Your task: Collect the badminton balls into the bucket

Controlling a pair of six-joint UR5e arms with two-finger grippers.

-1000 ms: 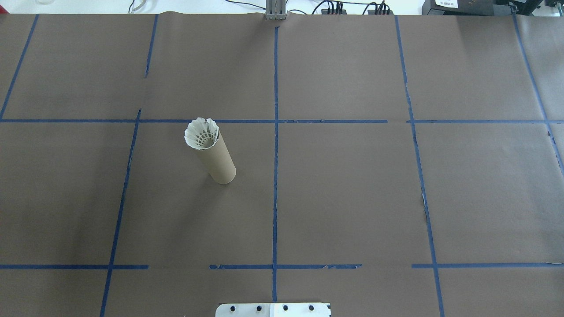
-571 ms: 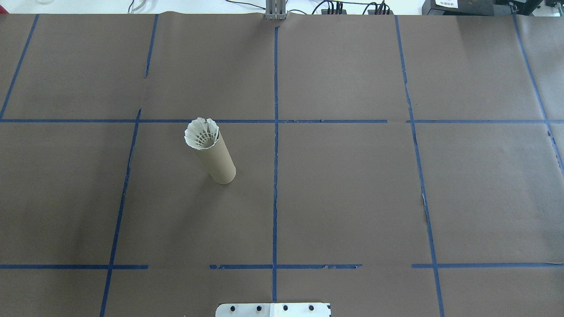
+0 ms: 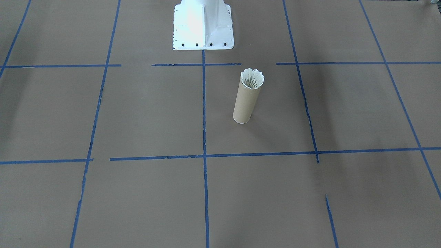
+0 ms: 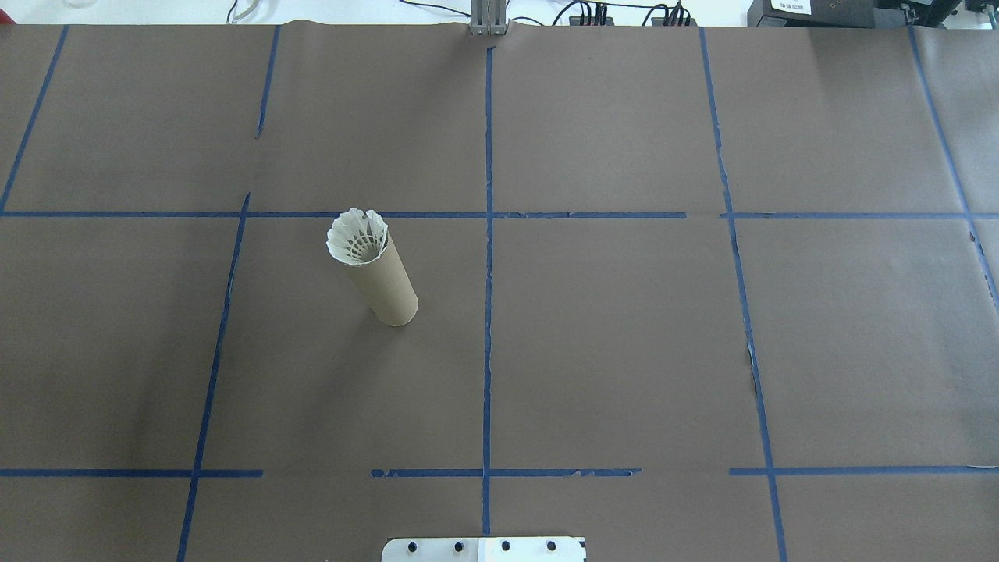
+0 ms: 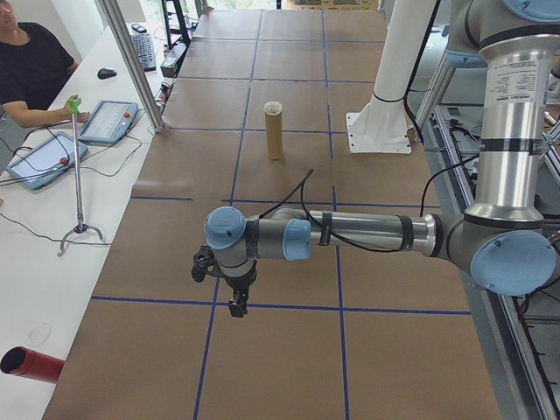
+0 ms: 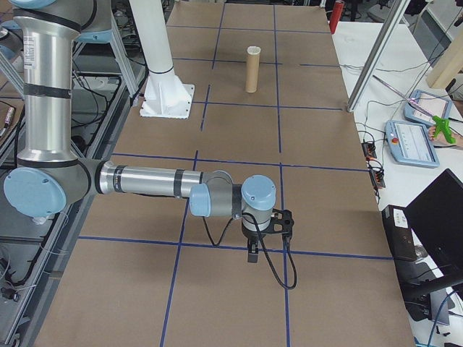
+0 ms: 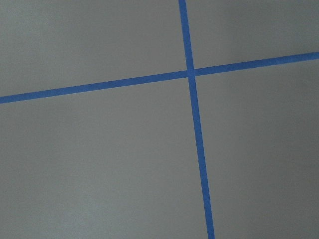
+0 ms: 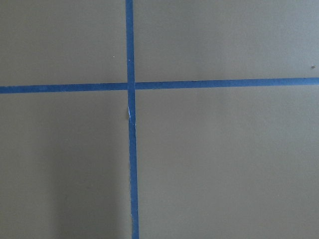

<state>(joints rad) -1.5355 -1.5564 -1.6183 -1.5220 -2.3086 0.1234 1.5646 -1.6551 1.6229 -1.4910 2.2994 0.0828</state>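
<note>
The bucket [image 4: 384, 287] is a brown cardboard tube standing upright left of the table's middle, also visible in the front view [image 3: 245, 103] and both side views [image 5: 274, 136] [image 6: 252, 72]. A white feather badminton ball [image 4: 357, 236] sits in its mouth, feathers up and flaring over the rim [image 3: 252, 78]. My left gripper [image 5: 236, 306] hangs low over the paper at the table's left end, far from the tube. My right gripper [image 6: 252, 256] hangs likewise at the right end. Whether either is open or shut I cannot tell. Both wrist views show only brown paper and blue tape.
The white robot base [image 3: 202, 24] stands at the table's near-robot edge. Blue tape lines [image 4: 488, 234] grid the brown paper. A person [image 5: 26, 70] sits at a side table with tablets [image 5: 107, 121], a stand and a red cylinder [image 5: 31, 363].
</note>
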